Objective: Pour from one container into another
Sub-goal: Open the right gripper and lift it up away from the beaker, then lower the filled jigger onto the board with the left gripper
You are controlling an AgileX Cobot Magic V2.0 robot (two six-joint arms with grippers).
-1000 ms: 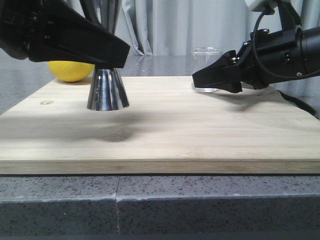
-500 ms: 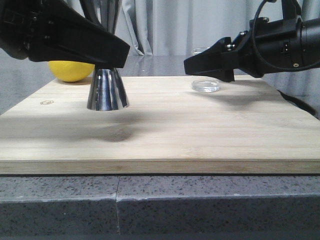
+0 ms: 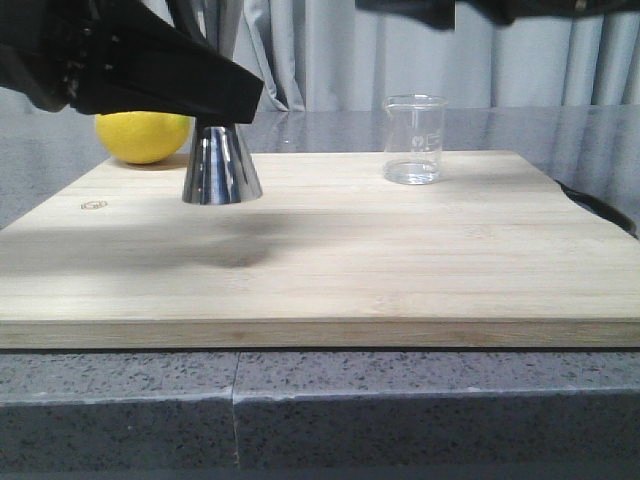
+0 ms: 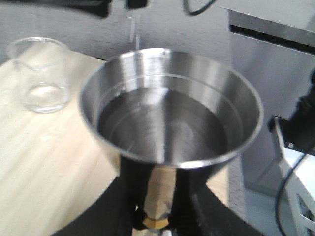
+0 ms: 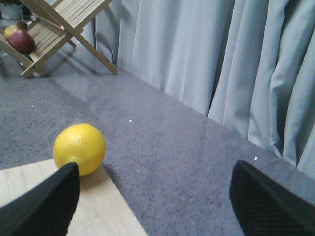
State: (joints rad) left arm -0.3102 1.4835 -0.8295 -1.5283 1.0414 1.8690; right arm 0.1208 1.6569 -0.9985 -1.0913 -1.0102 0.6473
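In the front view, the left end effector (image 3: 215,100) crossed the upper left as a dark wedge, clamped on the steel jigger (image 3: 221,165) at its middle. The jigger's lower cone appeared to hang slightly above the wooden board (image 3: 320,260), with a soft shadow beneath it, though the gap was hard to judge. Behind the jigger, a yellow lemon (image 3: 143,136) sat on the board's far left corner. The glass beaker (image 3: 414,139) stood upright on the far right part of the board, well apart from the jigger, and looked empty apart from a glint at its base. Only a dark sliver of the right end effector (image 3: 405,10) showed at the top edge, high above the beaker; whether it was apart or together could not be told there.

In the left wrist view, the jigger (image 4: 170,105) filled the frame, its open upper cup holding clear liquid. The black fingers (image 4: 189,196) pressed on either side of its brass-coloured waist. The beaker (image 4: 42,73) stood on the board (image 4: 44,167) beyond.

In the right wrist view, the right end effector (image 5: 152,196) had its two dark fingertips (image 5: 44,206) spread wide with nothing between them. The lemon (image 5: 79,149) lay at the board's (image 5: 106,216) corner, with curtains (image 5: 211,64) and a wooden rack (image 5: 59,29) behind.
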